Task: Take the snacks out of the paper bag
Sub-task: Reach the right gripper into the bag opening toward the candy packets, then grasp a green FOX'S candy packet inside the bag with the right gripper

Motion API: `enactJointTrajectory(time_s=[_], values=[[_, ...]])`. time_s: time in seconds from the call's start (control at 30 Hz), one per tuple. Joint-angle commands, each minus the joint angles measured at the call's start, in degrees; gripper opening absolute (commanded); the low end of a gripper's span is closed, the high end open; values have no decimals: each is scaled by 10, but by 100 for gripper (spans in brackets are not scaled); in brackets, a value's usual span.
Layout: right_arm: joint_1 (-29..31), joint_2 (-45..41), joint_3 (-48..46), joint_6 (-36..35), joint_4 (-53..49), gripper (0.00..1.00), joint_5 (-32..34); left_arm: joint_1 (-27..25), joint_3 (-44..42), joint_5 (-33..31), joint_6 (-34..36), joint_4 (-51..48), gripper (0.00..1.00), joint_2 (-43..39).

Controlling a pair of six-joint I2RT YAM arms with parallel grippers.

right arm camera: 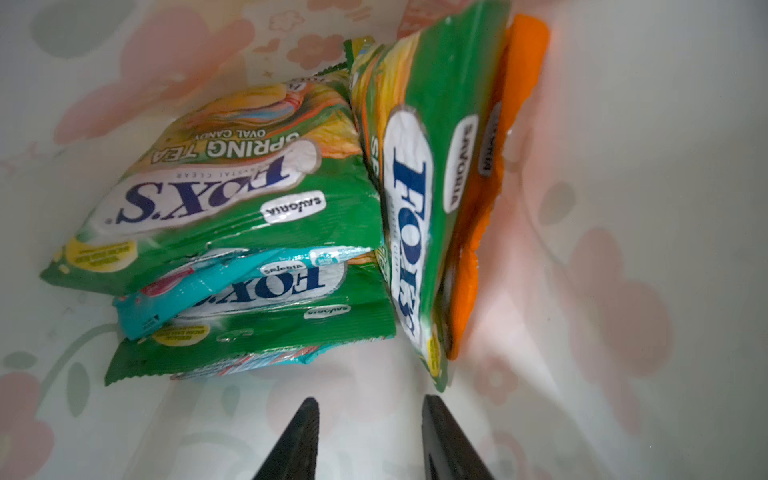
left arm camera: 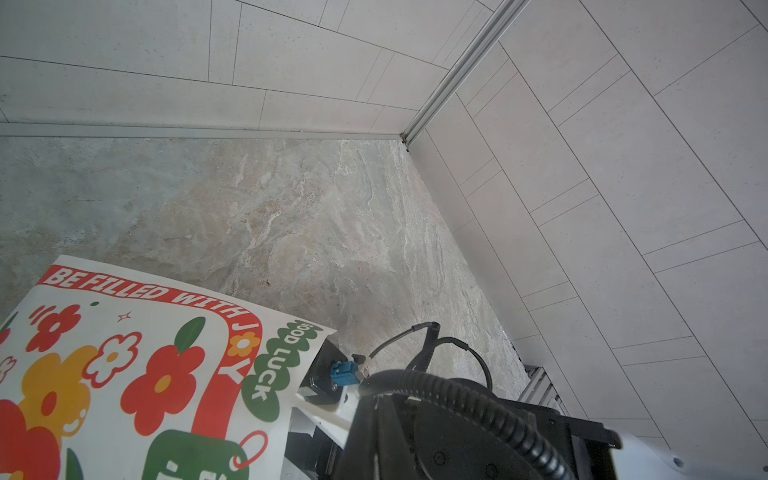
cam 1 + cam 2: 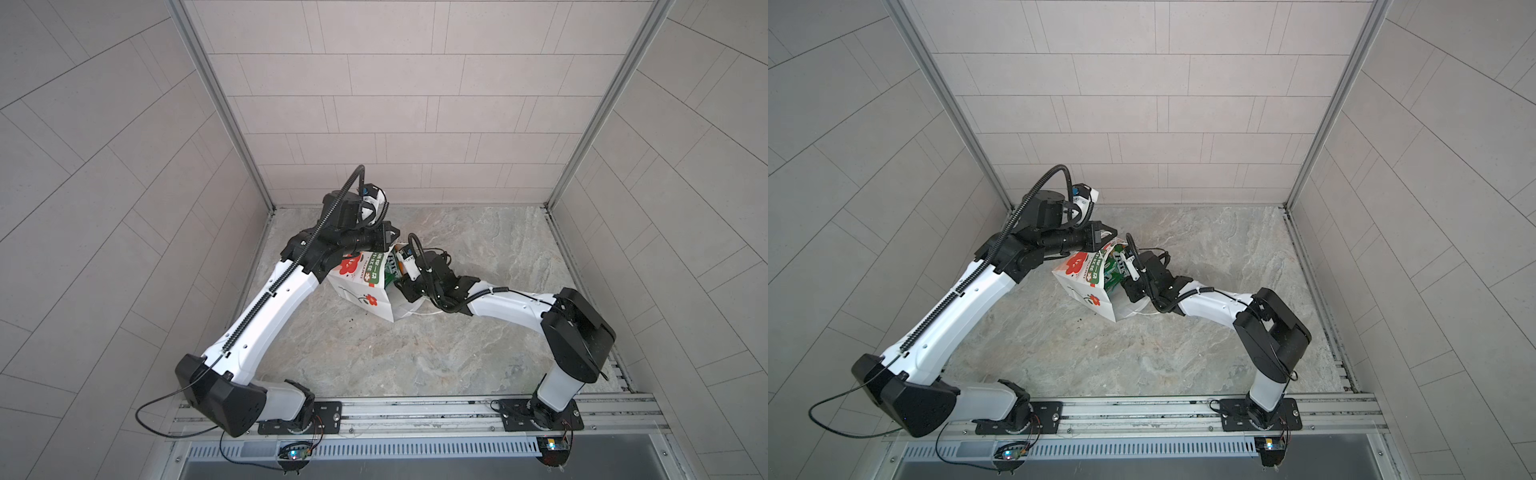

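Observation:
The white paper bag (image 3: 358,291) (image 3: 1084,291) with red flowers lies tilted mid-table, its mouth turned right. My left gripper (image 3: 388,241) (image 3: 1106,237) is shut on its upper rim; the left wrist view shows the bag's printed face (image 2: 124,374) and my fingers. The right gripper reaches into the bag mouth, so its fingers are hidden in both top views. Inside, the right gripper (image 1: 370,401) is open and holds nothing, just short of the snacks: stacked green packets (image 1: 232,187), a teal one (image 1: 232,282), an upright green one (image 1: 419,187) and an orange one (image 1: 498,166).
The marble tabletop (image 3: 415,353) is walled by grey tiled panels at the back and both sides. A metal rail (image 3: 415,411) with both arm bases runs along the front. The right arm's wrist and coiled cable (image 2: 457,395) sit close beside the bag.

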Motion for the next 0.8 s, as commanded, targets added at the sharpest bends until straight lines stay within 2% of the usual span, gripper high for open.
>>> enactJointTrajectory(time_s=[0.0, 0.3, 0.43, 0.77], values=[[3, 15, 17, 3, 26, 39, 16, -4, 5, 18, 0, 28, 0, -28], [2, 40, 30, 2, 59, 37, 36, -4, 12, 23, 1, 20, 0, -29], [-1, 54, 40, 9, 66, 32, 49, -4, 13, 26, 0, 18, 0, -30], [-8, 71, 49, 29, 74, 32, 75, -5, 17, 27, 0, 16, 0, -31]])
